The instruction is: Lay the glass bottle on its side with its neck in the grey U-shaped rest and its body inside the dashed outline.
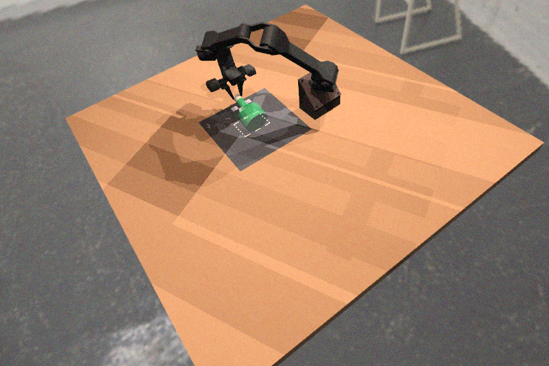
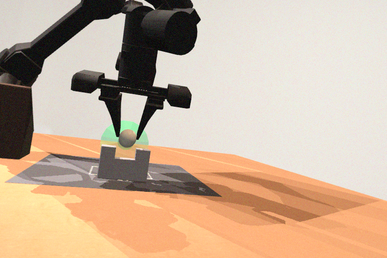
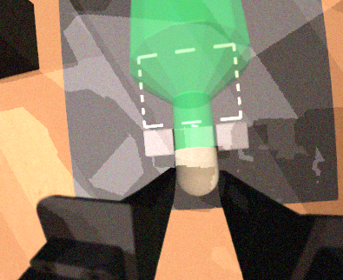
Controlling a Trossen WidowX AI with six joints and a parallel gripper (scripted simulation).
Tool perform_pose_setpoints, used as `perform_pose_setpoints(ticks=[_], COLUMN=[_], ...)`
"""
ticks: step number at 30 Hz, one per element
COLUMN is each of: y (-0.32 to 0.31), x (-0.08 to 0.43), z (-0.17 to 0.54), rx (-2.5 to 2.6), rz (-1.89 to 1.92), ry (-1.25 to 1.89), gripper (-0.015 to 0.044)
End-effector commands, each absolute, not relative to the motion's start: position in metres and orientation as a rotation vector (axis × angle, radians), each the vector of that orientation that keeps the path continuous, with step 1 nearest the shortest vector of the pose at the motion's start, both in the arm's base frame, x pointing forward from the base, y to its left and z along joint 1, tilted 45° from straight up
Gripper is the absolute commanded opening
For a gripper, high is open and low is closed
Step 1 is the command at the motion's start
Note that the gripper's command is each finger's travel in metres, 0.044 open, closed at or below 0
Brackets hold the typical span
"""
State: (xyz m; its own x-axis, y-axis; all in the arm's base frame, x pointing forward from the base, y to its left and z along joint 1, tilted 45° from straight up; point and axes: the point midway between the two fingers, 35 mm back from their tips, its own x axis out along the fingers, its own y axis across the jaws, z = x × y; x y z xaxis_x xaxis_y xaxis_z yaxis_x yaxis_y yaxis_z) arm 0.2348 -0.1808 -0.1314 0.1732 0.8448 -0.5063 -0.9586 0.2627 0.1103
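Observation:
The green glass bottle (image 1: 251, 112) (image 2: 108, 134) (image 3: 189, 70) lies nearly level, with its pale cap toward the exterior camera. My gripper (image 1: 237, 96) (image 2: 128, 137) (image 3: 196, 175) is shut on the cap end of its neck from above. The neck is lined up with the slot of the grey U-shaped rest (image 2: 123, 171) (image 3: 159, 143) and shows above the slot's floor in the exterior view. The body is over the dashed outline (image 1: 245, 135) (image 3: 240, 116) and reaches past its far side in the wrist view. Whether the body touches the mat cannot be told.
The dark square mat (image 1: 241, 161) (image 2: 187, 183) (image 3: 319, 183) lies under the rest and outline on the wooden table (image 1: 310, 220). The arm's base block (image 1: 316, 101) (image 2: 15, 123) stands close beside the mat.

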Motion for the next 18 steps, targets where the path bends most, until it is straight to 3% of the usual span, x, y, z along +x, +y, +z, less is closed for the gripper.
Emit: perform_pose_setpoints(ticks=[1,18], y=[-0.1797,-0.177], x=[0.2365,0.2371], z=[-0.1346,-0.1444], rx=[-0.255,-0.259], rz=[1.297,1.302], ry=[0.527,0.527], gripper=[0.0121,0.0121])
